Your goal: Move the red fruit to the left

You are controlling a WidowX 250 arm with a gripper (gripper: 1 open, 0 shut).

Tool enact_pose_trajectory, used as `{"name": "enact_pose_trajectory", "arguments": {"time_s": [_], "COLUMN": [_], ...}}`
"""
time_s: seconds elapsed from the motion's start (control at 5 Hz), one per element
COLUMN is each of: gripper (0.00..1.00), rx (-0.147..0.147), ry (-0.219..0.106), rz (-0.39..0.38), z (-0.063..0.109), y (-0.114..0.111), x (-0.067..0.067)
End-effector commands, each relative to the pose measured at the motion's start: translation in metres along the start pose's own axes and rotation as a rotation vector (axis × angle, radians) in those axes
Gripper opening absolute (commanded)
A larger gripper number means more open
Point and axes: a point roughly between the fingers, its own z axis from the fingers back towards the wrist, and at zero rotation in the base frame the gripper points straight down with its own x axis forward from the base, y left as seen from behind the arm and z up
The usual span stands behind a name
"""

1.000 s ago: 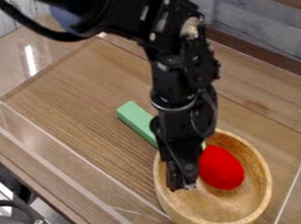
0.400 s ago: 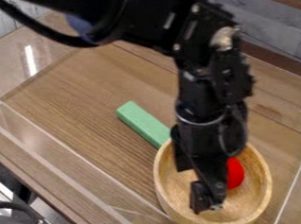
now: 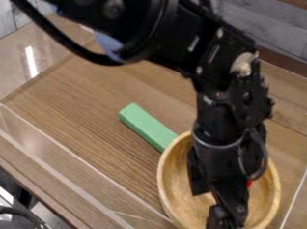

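Note:
My gripper (image 3: 234,210) points straight down into the wooden bowl (image 3: 172,203) at the front right of the table. Its dark fingers stand apart inside the bowl, the nearer fingertip (image 3: 223,225) low by the bowl's front wall. The red fruit is mostly hidden behind the black hand and wrist, and I cannot tell whether the fingers touch it. A sliver of it shows between the fingers.
A flat green rectangular block (image 3: 148,126) lies on the wooden tabletop (image 3: 86,98) just left of the bowl. A clear plastic wall (image 3: 57,165) runs along the front and left edges. The black arm spans from the upper left down to the bowl.
The hand has slid rightward and lower in the picture, across the bowl. The red fruit, plainly visible beside the fingers before, is now mostly covered. The fingers look wider apart.

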Motion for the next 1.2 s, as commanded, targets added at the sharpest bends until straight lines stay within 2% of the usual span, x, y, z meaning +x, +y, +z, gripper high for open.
{"name": "enact_pose_trajectory", "arguments": {"time_s": [0.0, 0.2, 0.6, 0.8, 1.0], "gripper": [1.00, 1.00, 1.00, 1.00, 1.00], "rx": [-0.005, -0.004, 0.010, 0.012, -0.001], "ry": [-0.006, -0.001, -0.014, -0.014, -0.008], "rz": [-0.065, -0.120, 0.001, -0.015, -0.041], "z": [0.000, 0.004, -0.002, 0.008, 0.009], "y": [0.012, 0.024, 0.041, 0.049, 0.053], "x": [0.007, 0.010, 0.014, 0.020, 0.024]}}
